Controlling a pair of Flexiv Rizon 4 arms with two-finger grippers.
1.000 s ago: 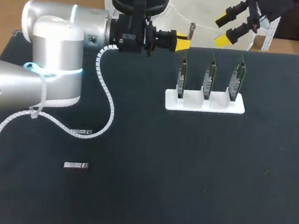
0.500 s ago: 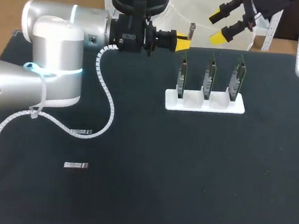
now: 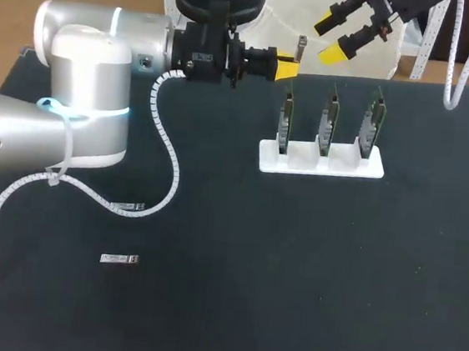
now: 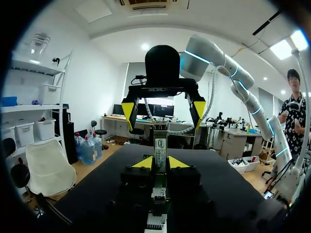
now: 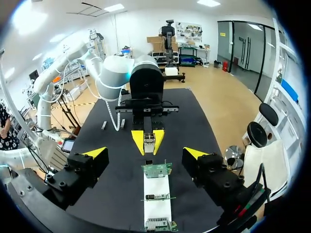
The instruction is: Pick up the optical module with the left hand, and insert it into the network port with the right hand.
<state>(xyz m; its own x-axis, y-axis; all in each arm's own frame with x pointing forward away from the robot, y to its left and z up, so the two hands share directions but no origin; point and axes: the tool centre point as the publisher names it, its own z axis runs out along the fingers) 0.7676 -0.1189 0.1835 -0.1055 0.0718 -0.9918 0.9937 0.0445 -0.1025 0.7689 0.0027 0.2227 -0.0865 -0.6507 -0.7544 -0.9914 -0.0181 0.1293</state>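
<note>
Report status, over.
Left gripper shut on optical module. Right gripper open, empty, facing it. Board rack on the table below, between them.

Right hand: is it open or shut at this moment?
Open. The right hand has its two yellow tips wide apart, with nothing held between them.

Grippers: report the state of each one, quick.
Left gripper: closed on the optical module.
Right gripper: open, holding nothing.
</note>
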